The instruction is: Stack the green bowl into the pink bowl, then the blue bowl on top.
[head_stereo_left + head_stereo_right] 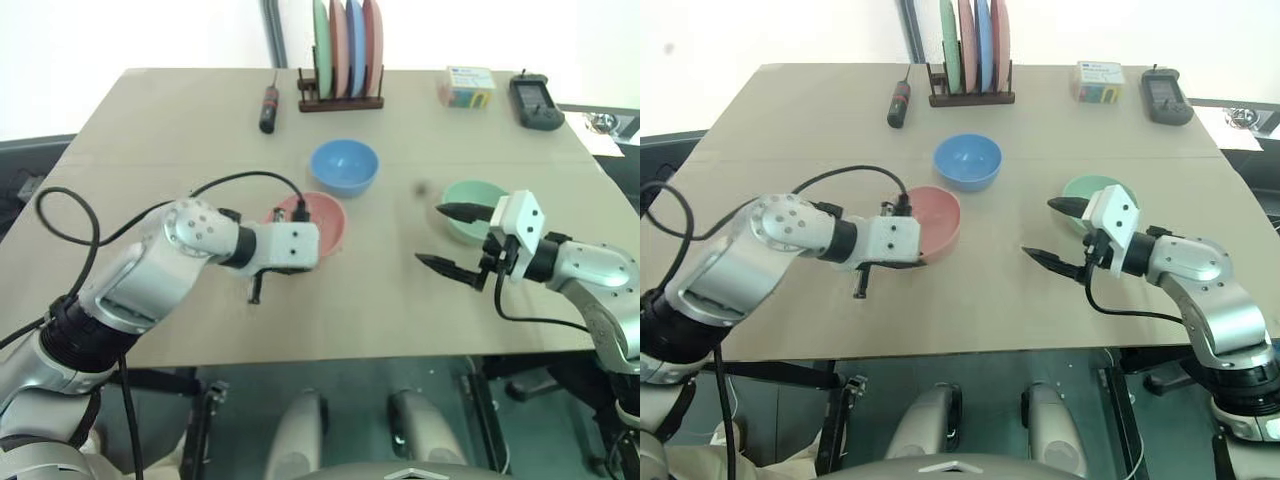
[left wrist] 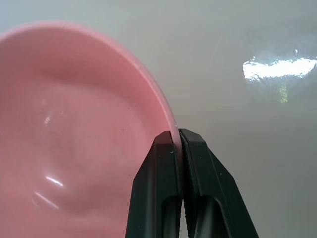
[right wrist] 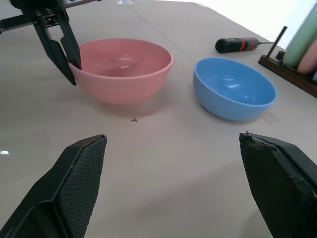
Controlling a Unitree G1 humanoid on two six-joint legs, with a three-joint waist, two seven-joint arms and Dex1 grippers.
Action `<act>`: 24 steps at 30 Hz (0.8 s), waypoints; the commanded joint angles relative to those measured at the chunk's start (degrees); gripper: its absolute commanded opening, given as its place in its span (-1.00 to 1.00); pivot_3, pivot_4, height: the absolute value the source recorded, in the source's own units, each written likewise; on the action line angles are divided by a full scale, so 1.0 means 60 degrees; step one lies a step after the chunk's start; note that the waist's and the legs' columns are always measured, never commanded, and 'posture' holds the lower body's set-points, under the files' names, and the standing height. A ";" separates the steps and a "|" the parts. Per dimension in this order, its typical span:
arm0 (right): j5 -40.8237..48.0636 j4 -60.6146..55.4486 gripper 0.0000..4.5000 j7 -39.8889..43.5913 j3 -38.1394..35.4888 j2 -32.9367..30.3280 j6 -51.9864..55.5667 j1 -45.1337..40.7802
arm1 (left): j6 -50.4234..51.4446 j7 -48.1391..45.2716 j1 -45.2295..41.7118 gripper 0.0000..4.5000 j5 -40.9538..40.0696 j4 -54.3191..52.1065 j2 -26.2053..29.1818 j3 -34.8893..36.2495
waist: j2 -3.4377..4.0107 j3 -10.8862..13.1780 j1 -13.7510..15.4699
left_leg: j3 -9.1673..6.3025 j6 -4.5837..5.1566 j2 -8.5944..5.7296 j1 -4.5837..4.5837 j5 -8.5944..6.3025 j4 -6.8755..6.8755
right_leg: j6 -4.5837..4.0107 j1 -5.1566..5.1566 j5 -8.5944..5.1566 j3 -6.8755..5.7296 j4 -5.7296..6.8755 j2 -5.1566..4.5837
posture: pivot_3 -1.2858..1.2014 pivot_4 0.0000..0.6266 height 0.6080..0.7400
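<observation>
A: Were the bowls stacked? 
B: Nope, all three sat empty and apart on the desk: blue bowl upper centre, pink bowl mid-frame, green bowl right.

A: Hands? 
B: Left hand pinched the pink rim; right hand hung spread wide, level beside the green one.
</observation>
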 commanded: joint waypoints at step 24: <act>-0.1161 0.1351 1.00 -0.0958 0.0659 -0.0739 0.1709 -0.1065 | -0.0118 -0.0814 0.3660 0.98 -0.5283 0.1224 -0.1227 0.6950 | 0.0002 0.0000 -0.0249 | 0.0009 0.0001 0.0016 0.0056 0.0000 -0.0003 | 0.0031 0.0029 -0.0021 0.0007 0.0014 0.0006 | 0.03 -0.52 1.00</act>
